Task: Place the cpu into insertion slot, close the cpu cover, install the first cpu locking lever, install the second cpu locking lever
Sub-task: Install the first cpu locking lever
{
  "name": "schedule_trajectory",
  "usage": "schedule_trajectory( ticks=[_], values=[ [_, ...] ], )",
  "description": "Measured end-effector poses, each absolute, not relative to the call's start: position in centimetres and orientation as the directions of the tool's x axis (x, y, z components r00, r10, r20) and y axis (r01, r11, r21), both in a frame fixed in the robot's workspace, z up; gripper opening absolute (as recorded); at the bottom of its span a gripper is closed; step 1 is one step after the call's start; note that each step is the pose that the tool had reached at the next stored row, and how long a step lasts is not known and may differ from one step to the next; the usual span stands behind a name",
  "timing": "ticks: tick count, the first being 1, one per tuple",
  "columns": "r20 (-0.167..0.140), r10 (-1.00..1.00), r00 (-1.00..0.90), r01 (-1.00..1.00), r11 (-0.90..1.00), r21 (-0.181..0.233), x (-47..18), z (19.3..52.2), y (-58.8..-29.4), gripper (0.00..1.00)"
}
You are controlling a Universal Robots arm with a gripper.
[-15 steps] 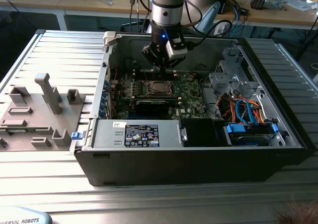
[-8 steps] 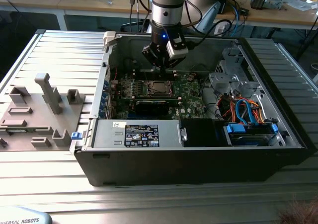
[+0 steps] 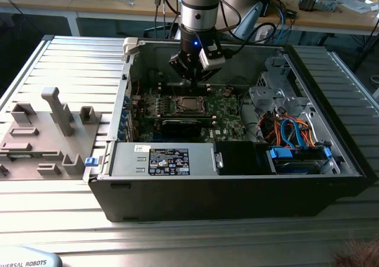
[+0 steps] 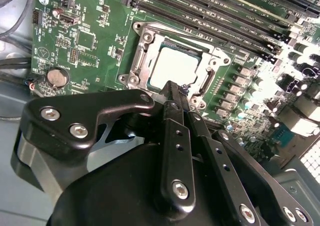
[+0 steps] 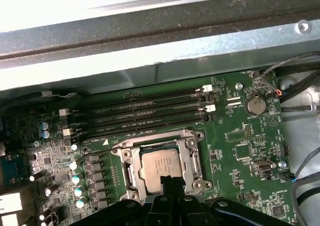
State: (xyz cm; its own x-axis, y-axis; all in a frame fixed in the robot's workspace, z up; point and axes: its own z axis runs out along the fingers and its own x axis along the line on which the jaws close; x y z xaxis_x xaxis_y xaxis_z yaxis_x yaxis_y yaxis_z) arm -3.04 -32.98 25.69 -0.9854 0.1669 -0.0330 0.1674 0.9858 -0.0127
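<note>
Workbench, opened computer case (image 3: pixel 237 184): my gripper (image 5: pixel 169 182), fingers pressed together and empty, hovers just beside the socket, where the cpu (image 5: pixel 161 166) sits, cpu cover (image 5: pixel 162 145) apparently down (levers unclear).

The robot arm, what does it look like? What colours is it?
In the exterior view the arm is a round silver-grey tube with a black band and a small blue light. Its tool is black, with a light grey block on one side. In the second wrist view the tool has shiny black metal links and fingers held by silver screws.
</note>
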Motion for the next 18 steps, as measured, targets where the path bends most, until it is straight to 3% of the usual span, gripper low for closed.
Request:
schedule_trajectory(
  ticks=[18],
  values=[
    [-0.033,0.099,-0.995,0.099,0.995,-0.014,-3.04,25.68,-32.98,0.11]
  ],
)
